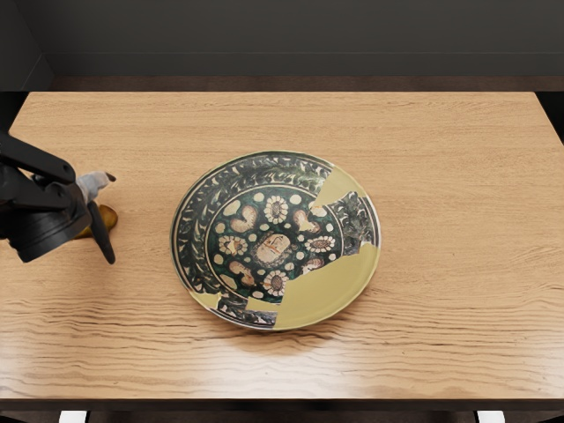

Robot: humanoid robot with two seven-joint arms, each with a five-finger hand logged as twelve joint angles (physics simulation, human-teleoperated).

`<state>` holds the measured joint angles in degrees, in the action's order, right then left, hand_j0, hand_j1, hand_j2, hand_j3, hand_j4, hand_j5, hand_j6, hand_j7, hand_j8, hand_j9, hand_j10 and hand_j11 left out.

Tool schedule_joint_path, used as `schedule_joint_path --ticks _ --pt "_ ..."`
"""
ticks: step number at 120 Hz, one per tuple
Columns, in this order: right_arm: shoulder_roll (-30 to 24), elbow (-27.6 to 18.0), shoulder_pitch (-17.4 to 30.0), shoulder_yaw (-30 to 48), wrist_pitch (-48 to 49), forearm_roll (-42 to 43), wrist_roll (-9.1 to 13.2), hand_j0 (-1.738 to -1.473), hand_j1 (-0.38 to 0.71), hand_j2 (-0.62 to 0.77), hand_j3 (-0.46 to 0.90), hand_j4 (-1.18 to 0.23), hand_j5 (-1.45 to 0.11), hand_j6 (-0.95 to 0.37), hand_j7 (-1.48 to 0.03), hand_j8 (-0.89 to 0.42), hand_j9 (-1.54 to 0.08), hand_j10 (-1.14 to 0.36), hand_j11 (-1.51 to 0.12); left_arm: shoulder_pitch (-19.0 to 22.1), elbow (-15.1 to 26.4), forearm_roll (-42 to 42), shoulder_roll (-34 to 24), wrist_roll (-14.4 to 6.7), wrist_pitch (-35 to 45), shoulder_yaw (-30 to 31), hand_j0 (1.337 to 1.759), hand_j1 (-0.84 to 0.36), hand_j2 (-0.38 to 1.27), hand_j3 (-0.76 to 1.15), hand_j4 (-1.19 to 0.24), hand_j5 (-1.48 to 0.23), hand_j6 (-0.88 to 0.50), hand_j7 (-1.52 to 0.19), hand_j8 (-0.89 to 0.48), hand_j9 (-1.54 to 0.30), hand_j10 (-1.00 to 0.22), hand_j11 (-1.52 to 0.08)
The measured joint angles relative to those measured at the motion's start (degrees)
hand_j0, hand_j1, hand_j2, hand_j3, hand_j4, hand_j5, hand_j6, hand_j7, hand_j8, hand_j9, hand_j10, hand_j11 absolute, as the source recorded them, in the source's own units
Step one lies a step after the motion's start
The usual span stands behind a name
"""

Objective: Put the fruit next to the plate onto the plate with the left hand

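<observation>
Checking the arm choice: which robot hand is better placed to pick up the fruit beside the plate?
Left. The left robot hand is at the fruit, which lies left of the plate, partly hidden behind that hand. The right arm is not in view.

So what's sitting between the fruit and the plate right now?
Nothing. In the head view, only bare table lies between the fruit and the plate.

Plate at table ctr; fruit just L of it, partly behind L hand
</observation>
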<state>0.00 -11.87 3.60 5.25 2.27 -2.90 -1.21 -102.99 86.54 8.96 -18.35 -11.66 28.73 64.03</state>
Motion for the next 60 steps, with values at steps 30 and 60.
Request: schedule_joint_path --ticks 30,60 --pt "0.0 0.0 0.0 0.0 0.0 0.0 0.0 -1.658 -0.34 0.00 0.00 -0.01 -0.01 -0.01 -0.01 -0.01 -0.01 -0.01 -0.01 1.5 -1.2 0.6 -0.6 -0.1 0.4 0.8 1.658 0.25 0.02 0.00 -0.09 -0.11 -0.09 -0.11 -0.09 -0.11 -0.09 -0.11" --pt "0.0 0.0 0.0 0.0 0.0 0.0 0.0 -1.658 -0.34 0.00 0.00 -0.01 -0.01 -0.01 -0.01 -0.01 -0.01 -0.01 -0.01 1.7 -3.1 0.8 -0.7 0.0 0.5 1.0 1.658 0.17 0.03 0.00 -0.15 -0.19 -0.15 -0.19 -0.15 -0.19 -0.15 -0.19"
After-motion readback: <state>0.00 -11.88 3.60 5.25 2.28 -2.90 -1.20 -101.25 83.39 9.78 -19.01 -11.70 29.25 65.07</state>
